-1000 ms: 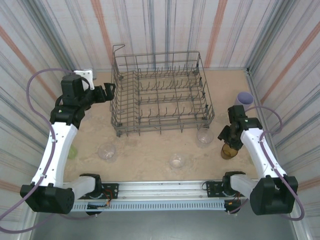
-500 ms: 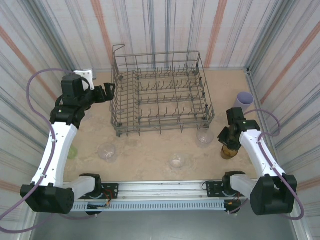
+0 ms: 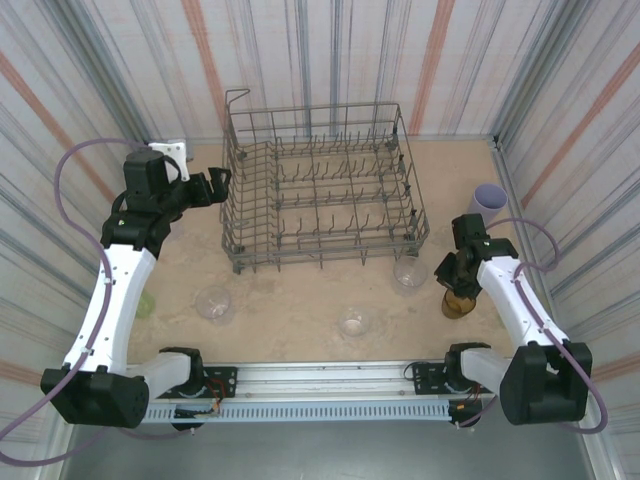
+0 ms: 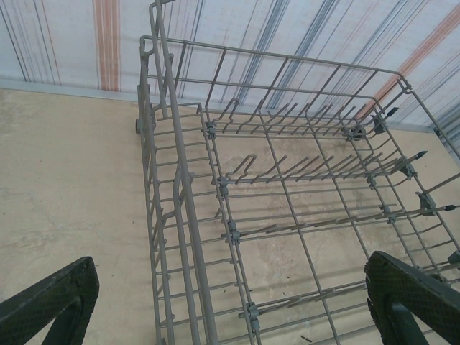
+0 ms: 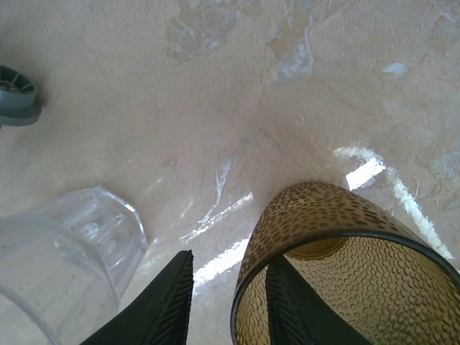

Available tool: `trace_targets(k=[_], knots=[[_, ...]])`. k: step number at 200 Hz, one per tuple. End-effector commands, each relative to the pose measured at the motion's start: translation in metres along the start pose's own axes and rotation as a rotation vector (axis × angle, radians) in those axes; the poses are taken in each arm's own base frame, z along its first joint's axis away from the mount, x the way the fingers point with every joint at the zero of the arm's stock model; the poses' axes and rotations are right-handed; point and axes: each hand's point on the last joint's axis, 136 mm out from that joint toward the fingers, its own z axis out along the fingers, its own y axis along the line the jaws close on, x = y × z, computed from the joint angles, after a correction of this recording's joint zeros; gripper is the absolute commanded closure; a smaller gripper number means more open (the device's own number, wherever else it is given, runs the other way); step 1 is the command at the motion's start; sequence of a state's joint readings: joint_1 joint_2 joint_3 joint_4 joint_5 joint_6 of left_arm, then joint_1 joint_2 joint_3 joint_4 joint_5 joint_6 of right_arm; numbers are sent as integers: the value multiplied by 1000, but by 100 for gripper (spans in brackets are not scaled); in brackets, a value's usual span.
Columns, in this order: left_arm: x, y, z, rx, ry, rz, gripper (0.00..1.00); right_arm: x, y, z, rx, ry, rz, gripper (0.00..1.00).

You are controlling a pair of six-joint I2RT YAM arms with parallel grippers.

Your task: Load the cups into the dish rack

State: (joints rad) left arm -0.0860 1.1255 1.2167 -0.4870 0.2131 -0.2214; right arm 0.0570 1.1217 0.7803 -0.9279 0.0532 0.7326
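Top external, stock list.

Item 1, amber cup [image 3: 458,303]: upright on table [image 3: 300,300], directly under right pincer [image 3: 455,276]. Right wrist view: amber cup [image 5: 345,287] mouth up, dimpled wall. Right pincer [image 5: 231,259] sits astride that wall, one finger [image 5: 287,313] inside the rim, other finger [image 5: 162,309] outside. Jaws part-spread, strip of table showing betw. outer finger & wall; not pinching.

Item 2, clear cup A [image 3: 409,272]: just left of right pincer, apart from amber cup, at near-right corner of rack [image 3: 330,252].

Item 3, clear cup B [image 3: 353,321]: further left of right pincer, nearer the arm bases.

Item 4, clear cup C [image 3: 213,302]: well apart from right pincer, on near side of left pincer [image 3: 215,185].

Item 5, lilac cup [image 3: 489,198]: beyond right pincer, by right side wall.

Item 6, green cup [image 3: 146,303]: well to near side of left pincer, half hidden by left arm.

Item 7, rack: mid-table, just right of left pincer, beyond & left of right pincer. Left wrist view: left pincer [image 4: 230,302] spread wide, rack [image 4: 183,215] side wall & tine rows ahead of it.
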Motion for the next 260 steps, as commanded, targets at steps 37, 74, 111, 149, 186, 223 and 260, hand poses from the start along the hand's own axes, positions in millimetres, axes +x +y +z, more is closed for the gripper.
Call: trace_targets(k=[37,74,111,149,186,223,260], knots=[[-1,2,-2,-4,-8,-2,1,-2,-2,9,24,7,8,85],[-1,2,-2,-5,-9,-4,1,-4,-1,11,26,13,0,99],[0,1,-2,0,-7,-7,1,-8,0,6,16,-4,0,100],[1,-3,1,27,-8,-4,1,-15,12,-15,-58,-31,0,100],[1,-2,1,26,-9,-3,1,-37,13,-45,-47,-110,-28,100],[1,-7,1,51,-5,2,1,-50,18,-57,-74,-137,-33,100],[3,-5,4,47,3,-3,1,-64,26,-74,-108,-189,-22,100]])
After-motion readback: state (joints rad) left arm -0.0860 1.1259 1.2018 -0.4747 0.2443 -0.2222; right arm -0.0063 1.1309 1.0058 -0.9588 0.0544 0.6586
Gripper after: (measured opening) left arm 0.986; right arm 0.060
